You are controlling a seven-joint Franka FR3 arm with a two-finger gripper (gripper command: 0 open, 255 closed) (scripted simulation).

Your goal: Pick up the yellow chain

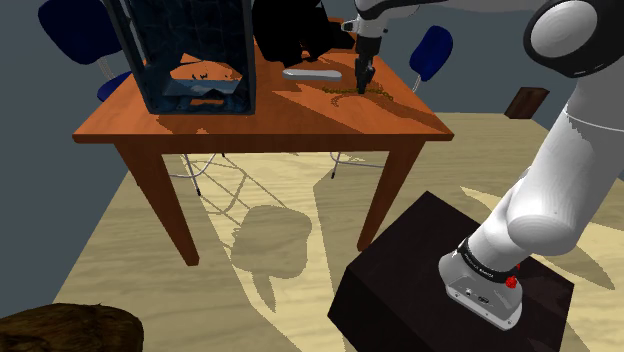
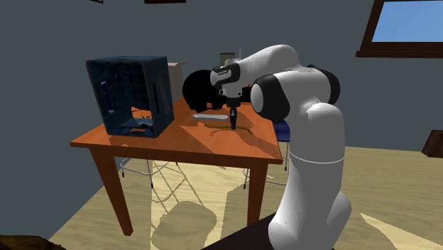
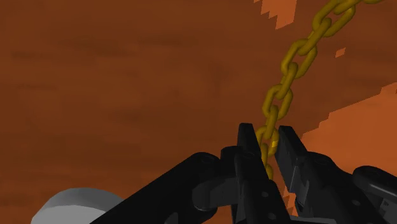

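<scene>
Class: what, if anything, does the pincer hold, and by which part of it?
The pincer clasps the yellow chain of oval links, at a link about midway along it.

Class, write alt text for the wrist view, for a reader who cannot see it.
The black gripper clasps a yellow chain between its two fingers, close above a reddish-brown table. The chain runs away from the fingers across the tabletop; a rounded grey object lies beside the gripper.

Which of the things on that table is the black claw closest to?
The yellow chain: the gripper clasps it, while the grey bar and blue crate lie apart from it.
</scene>
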